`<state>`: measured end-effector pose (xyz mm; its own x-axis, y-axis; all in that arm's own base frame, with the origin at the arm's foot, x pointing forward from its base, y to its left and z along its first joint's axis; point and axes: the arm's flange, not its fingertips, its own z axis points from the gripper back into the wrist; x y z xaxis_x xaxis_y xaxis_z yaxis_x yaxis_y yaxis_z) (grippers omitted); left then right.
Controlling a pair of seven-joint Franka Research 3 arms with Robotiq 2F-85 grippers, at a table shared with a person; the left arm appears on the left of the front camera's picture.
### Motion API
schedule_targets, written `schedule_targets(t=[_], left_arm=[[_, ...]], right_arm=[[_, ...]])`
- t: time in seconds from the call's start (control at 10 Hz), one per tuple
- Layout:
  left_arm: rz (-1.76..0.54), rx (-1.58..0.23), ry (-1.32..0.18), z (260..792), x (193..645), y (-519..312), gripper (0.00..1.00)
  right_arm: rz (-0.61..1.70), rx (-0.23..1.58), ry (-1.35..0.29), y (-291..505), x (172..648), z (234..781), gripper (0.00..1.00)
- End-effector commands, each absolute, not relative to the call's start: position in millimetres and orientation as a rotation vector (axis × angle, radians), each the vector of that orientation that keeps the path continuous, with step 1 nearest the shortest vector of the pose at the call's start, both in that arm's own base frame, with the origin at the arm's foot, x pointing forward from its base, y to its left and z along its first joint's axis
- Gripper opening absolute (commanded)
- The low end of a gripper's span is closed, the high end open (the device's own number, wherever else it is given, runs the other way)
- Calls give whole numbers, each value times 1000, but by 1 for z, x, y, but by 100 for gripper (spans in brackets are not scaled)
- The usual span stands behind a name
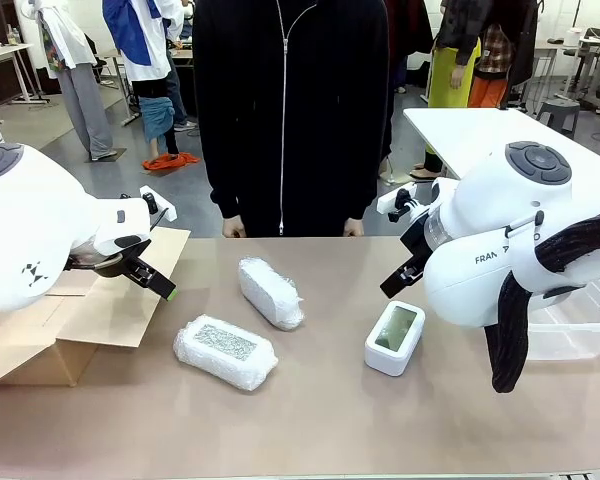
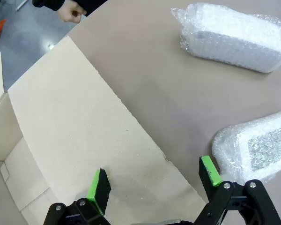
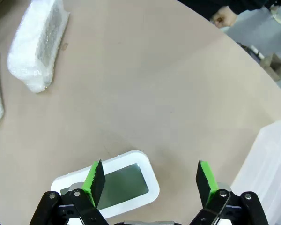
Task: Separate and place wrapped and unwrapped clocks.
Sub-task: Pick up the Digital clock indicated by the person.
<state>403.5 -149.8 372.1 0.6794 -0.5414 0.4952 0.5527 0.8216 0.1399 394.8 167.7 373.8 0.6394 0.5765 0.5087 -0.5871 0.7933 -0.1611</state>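
Your left gripper [image 1: 156,283] hung at the left of the front view with its jaws wide apart and nothing between them. In its wrist view it [image 2: 154,180] sat over the flap of the cardboard box [image 2: 75,131]. The speckled-faced wrapped bundle [image 2: 255,150] lay just beside one green pad [image 2: 209,170], at lower right. The plain wrapped bundle [image 2: 229,35] lay at upper right.

Your right gripper [image 3: 150,180] was likewise spread open and empty. The unwrapped clock [image 3: 131,180] lay screen-up at the bottom of that frame, just under one pad [image 3: 94,176]. The clear plastic bin [image 3: 271,164] was at right.

In the front view, you had both bundles [image 1: 225,351] [image 1: 271,292] on the table [image 1: 320,420] at centre-left. The clock [image 1: 395,338] stood right of centre, well apart from them. The person's hands [image 1: 234,228] rested at the far edge.
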Motion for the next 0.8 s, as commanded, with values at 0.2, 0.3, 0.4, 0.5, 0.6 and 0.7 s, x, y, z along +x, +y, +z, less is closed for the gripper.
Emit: schedule_targets(t=[0.2,0.3,0.4,0.5,0.6,0.7], left_arm=[[-603,6,-542,372,402,-151,100],[-615,21,-539,383,403,-152,100],[-631,24,-550,391,399,-151,100],[-644,13,-546,400,393,-147,100],[-664,8,-546,408,387,-144,100],[-711,13,-538,421,381,-141,100]], right_arm=[[692,15,-588,164,394,378,100],[697,4,-603,162,399,387,100],[715,4,-615,159,401,395,100],[737,12,-626,153,402,406,100],[768,31,-632,147,402,414,100],[801,41,-644,141,405,425,100]])
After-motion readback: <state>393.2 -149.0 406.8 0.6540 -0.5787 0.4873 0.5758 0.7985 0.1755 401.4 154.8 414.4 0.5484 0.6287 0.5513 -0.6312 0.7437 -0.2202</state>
